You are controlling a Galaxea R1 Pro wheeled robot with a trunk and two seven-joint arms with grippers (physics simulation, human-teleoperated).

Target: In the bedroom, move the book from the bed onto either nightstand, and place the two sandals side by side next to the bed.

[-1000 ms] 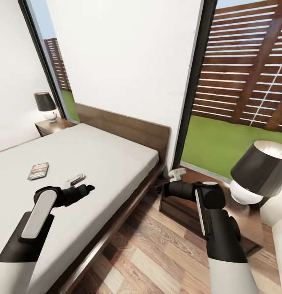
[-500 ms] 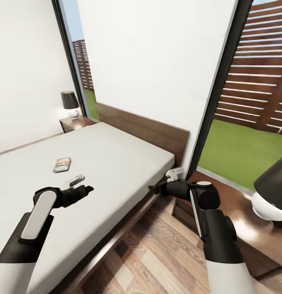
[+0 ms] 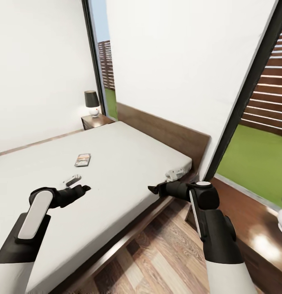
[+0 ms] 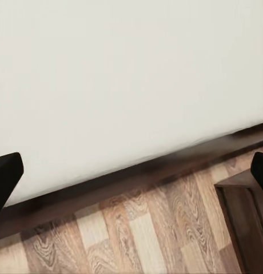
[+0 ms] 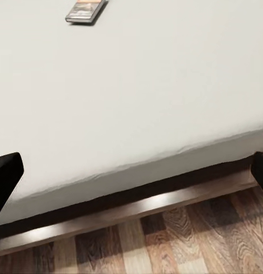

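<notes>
book (image 3: 82, 159) lies on bed (image 3: 128, 163), centre-left, untouched | far nightstand (image 3: 96, 121) upper left | left gripper (image 3: 77, 189), right gripper (image 3: 154, 189) both wide, empty | sandals unplaced

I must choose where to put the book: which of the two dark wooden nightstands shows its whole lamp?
The far nightstand beyond the bed's headboard: its black-shaded lamp shows fully.

Bright, even daylight; crisp renders
</notes>
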